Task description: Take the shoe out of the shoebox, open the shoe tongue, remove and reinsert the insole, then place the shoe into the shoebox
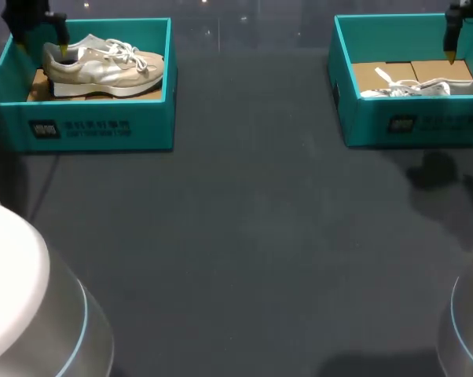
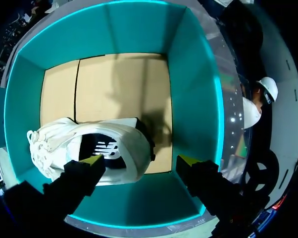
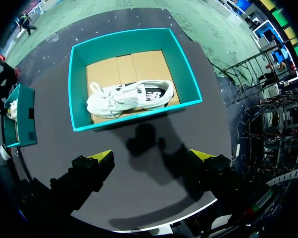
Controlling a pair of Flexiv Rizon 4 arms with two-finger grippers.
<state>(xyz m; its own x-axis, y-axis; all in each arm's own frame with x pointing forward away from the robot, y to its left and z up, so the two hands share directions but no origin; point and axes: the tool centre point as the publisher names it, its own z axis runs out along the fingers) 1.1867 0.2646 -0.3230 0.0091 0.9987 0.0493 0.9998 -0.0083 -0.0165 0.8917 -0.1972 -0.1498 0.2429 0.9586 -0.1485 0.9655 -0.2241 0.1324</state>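
A beige shoe (image 1: 103, 67) stands upright in the teal shoebox (image 1: 103, 126) at the far left. My left gripper (image 1: 42, 47) hangs open just above the shoe's heel end. In the left wrist view, one fingertip (image 2: 92, 161) is over the shoe (image 2: 129, 148) at its dark collar, and the other is near the box wall (image 2: 193, 99). A white shoe (image 1: 421, 88) lies in a second teal shoebox (image 1: 413, 122) at the far right. My right gripper (image 1: 455, 53) is open high above it. The right wrist view has that gripper (image 3: 154, 156) over bare table, short of the box (image 3: 79, 89) and its shoe (image 3: 129, 96).
Both boxes have cardboard floors (image 2: 119, 84) and upright walls around the shoes. The dark table (image 1: 244, 212) stretches between and in front of the boxes. The left box (image 3: 18, 119) also shows off to the side in the right wrist view.
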